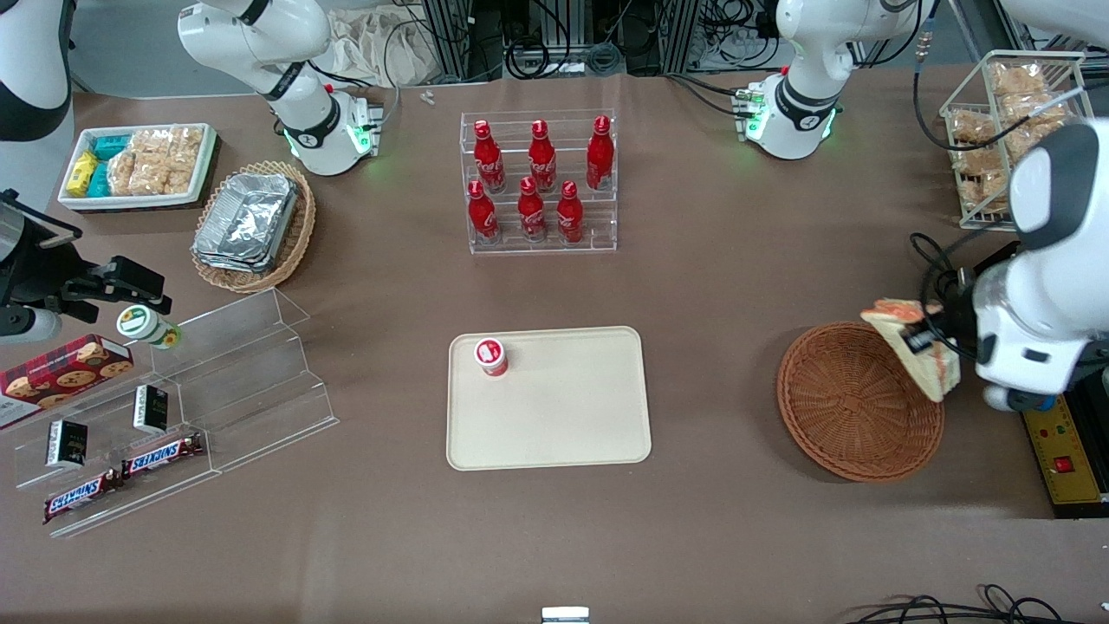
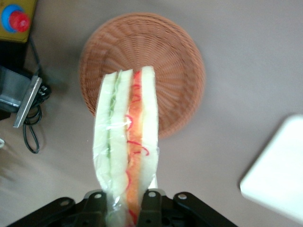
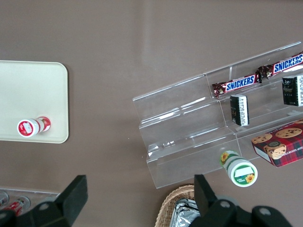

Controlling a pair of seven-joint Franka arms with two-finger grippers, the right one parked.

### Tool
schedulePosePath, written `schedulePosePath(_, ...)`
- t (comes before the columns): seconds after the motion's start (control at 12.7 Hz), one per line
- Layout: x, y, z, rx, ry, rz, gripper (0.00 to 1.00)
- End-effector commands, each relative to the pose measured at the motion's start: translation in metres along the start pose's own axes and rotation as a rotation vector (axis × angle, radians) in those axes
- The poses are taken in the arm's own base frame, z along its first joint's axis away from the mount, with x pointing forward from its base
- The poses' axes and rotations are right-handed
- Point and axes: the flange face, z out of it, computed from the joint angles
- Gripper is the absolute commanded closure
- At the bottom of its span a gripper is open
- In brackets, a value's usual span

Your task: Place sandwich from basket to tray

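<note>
The sandwich (image 1: pixel 920 351) is a wrapped wedge of pale bread with an orange-pink filling edge, and my gripper (image 1: pixel 934 336) is shut on it. It hangs in the air above the rim of the round reddish-brown basket (image 1: pixel 853 403), which holds nothing. In the left wrist view the sandwich (image 2: pixel 128 137) sticks out from between the black fingers (image 2: pixel 152 202) of the gripper (image 2: pixel 124 203), with the basket (image 2: pixel 161 56) on the table below it. The cream tray (image 1: pixel 563 416) lies flat mid-table, toward the parked arm from the basket; its corner shows as the tray (image 2: pixel 279 175).
A small red-capped pot (image 1: pixel 490 357) stands on the tray's corner. An acrylic rack of red bottles (image 1: pixel 539 182) stands farther from the front camera. A wire rack of bagged snacks (image 1: pixel 1005 130) and a yellow control box (image 1: pixel 1066 455) sit at the working arm's end.
</note>
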Motion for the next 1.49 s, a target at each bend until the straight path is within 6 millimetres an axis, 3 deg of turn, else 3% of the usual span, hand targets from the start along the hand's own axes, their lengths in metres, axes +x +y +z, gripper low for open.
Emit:
schedulePosePath(0.0,-0.057,0.089,-0.01,0.009,0.01,0.205,1.0)
schedulePosePath(0.16,-0.087,0.141,0.001,-0.019,0.024,0.237,1.0)
schedulePosePath(0.24,-0.092,0.165,0.017,-0.033,0.027,0.279,1.0)
schedulePosePath(0.47,-0.108,0.244,0.095,-0.055,0.02,0.371,1.0)
schedulePosePath(0.71,-0.103,0.292,0.163,-0.13,0.054,0.402,1.0)
schedulePosePath(0.87,-0.097,0.312,0.2,-0.181,0.084,0.42,1.0)
schedulePosePath(1.18,-0.099,0.327,0.265,-0.117,0.102,0.468,1.0)
schedulePosePath(1.42,-0.107,0.332,0.28,-0.097,0.091,0.478,1.0)
